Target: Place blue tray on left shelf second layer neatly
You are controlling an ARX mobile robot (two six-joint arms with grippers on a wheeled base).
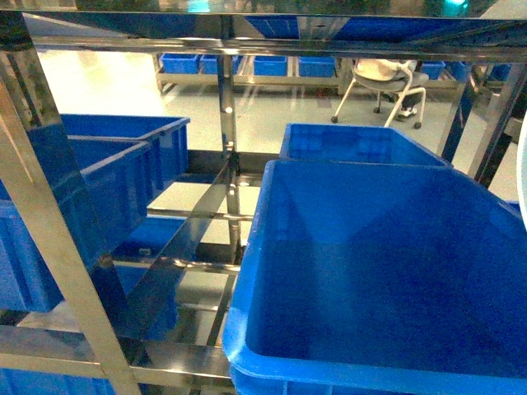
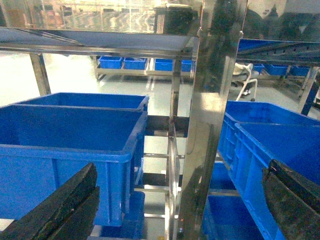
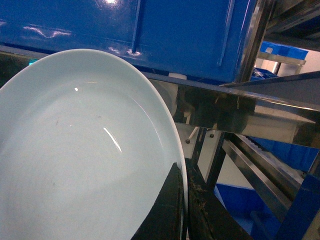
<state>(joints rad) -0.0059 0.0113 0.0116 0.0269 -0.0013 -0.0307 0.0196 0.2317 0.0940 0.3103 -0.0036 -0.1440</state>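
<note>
- Under a deep-blue crate (image 3: 150, 30), the right gripper (image 3: 182, 210) clamps the blue tray (image 3: 75, 150) by its rim at 5 o'clock.
- Left gripper (image 2: 175, 210) fingers (image 2: 60, 210) spread apart, grasping nothing, facing the steel rack (image 2: 210, 125).

The pale blue tray (image 3: 75, 160), glossy and tilted, is pinched at its rim beneath a steel crossbar.

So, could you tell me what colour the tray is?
Pale sky-blue tray, clearest in the right wrist view.
</note>
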